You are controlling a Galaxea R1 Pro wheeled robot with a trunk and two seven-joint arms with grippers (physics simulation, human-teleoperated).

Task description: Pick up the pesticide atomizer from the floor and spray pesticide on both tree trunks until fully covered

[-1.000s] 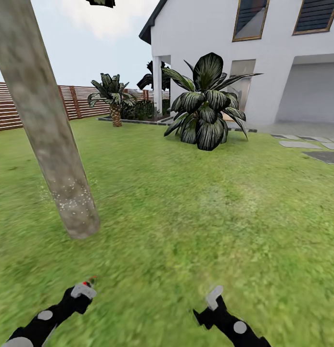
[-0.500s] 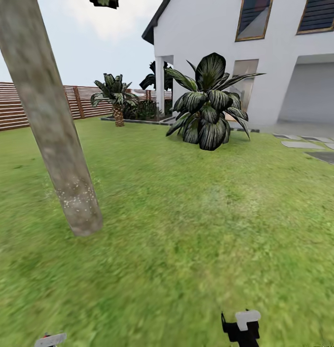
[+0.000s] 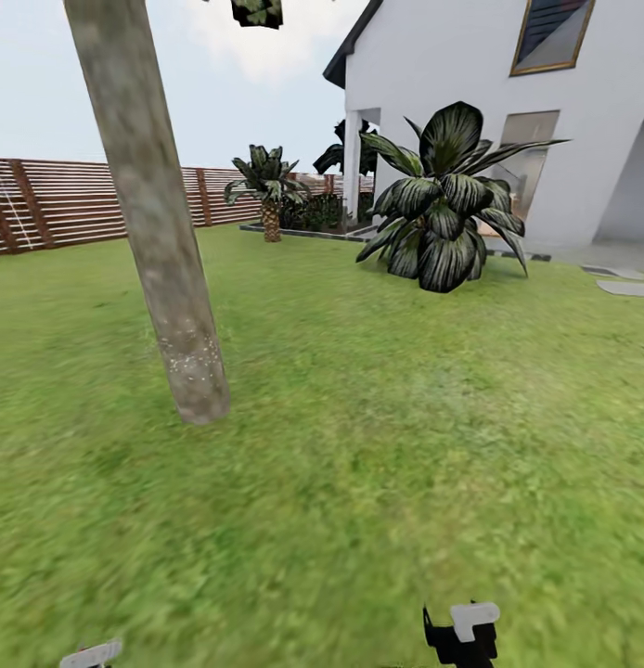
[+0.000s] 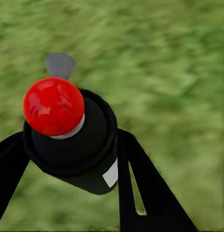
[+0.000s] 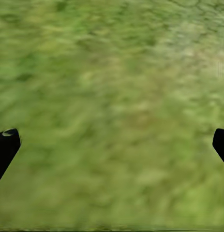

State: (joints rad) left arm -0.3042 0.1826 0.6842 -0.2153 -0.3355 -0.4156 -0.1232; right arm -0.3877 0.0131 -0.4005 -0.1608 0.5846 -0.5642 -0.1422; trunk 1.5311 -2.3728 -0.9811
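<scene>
Pesticide atomizer, black-bodied with red round cap [image 4: 68,133], sat clamped in my left gripper [image 4: 68,159]; right gripper [image 5: 112,142] spread wide, empty; mottled tan-grey tree trunk [image 3: 155,213] stood ahead-left.

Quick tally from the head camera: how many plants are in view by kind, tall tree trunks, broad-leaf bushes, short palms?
Tall tree trunks: 1, the tan-grey tree trunk on the lawn.
Broad-leaf bushes: 1, the dark bush near the white house.
Short palms: 1, the small palm by the fence.
Total: 3 plants. More dark foliage behind the palm is too indistinct to count.
</scene>
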